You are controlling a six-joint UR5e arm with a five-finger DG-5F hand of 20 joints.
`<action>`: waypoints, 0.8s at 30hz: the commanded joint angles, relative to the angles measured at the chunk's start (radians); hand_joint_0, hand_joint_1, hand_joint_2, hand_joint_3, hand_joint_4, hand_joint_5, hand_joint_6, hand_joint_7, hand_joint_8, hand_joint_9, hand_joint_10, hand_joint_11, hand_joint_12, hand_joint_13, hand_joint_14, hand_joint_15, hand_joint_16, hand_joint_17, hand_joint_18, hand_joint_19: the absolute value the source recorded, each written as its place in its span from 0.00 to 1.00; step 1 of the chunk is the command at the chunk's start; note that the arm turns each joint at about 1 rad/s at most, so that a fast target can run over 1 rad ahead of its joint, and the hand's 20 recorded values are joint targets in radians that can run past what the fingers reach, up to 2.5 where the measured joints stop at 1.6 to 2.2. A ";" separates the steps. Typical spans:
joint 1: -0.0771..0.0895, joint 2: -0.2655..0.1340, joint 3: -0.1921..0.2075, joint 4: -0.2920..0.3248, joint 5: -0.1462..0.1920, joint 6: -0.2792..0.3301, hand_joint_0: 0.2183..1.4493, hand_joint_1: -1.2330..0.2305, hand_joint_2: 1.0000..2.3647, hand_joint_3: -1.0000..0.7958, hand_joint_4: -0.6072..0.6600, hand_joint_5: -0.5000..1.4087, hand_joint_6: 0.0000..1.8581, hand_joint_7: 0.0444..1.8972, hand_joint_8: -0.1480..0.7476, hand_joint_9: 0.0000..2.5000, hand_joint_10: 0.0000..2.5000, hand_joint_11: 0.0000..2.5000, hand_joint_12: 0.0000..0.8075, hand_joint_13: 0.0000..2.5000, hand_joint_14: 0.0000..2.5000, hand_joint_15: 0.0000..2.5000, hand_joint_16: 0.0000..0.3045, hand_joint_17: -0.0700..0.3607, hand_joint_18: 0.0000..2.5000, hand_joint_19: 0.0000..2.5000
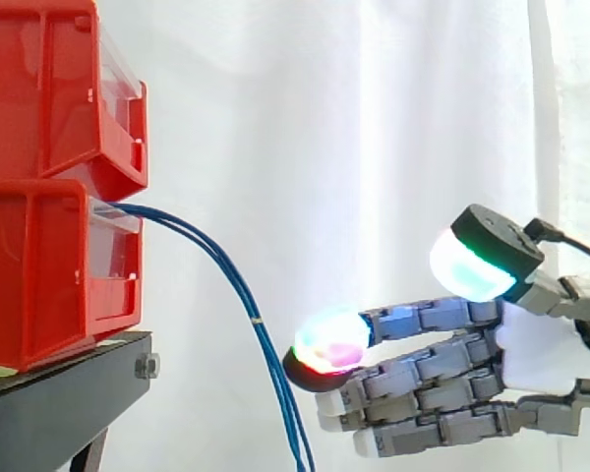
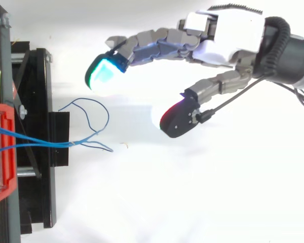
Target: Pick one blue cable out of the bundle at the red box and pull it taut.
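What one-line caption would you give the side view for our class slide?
Robot hand, fingers open, poised beside blue cables that droop from the lower red bin on its black stand.

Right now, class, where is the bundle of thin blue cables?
In the side view, the bundle of thin blue cables hangs from the lower red plastic bin at left, drooping just left of the open hand.

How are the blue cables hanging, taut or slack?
Slack: the blue cables droop from the lower red bin in a downward curve, and the open hand holds none.
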 commanded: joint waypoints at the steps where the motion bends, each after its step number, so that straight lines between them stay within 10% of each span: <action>1: 0.010 -0.027 0.005 0.095 0.006 -0.001 0.21 0.36 0.00 0.28 0.74 0.16 0.27 0.35 0.52 0.17 0.00 0.02 0.45 0.04 0.00 0.02 0.18 0.44 0.00 0.00; 14: 0.052 -0.074 0.036 0.126 0.031 -0.006 0.22 0.36 0.00 0.28 0.75 0.16 0.27 0.35 0.53 0.18 0.00 0.03 0.45 0.05 0.00 0.02 0.17 0.44 0.00 0.01; 24: 0.052 -0.088 0.053 0.121 0.029 -0.002 0.22 0.35 0.00 0.28 0.75 0.17 0.27 0.35 0.53 0.19 0.00 0.03 0.45 0.07 0.00 0.02 0.17 0.44 0.00 0.00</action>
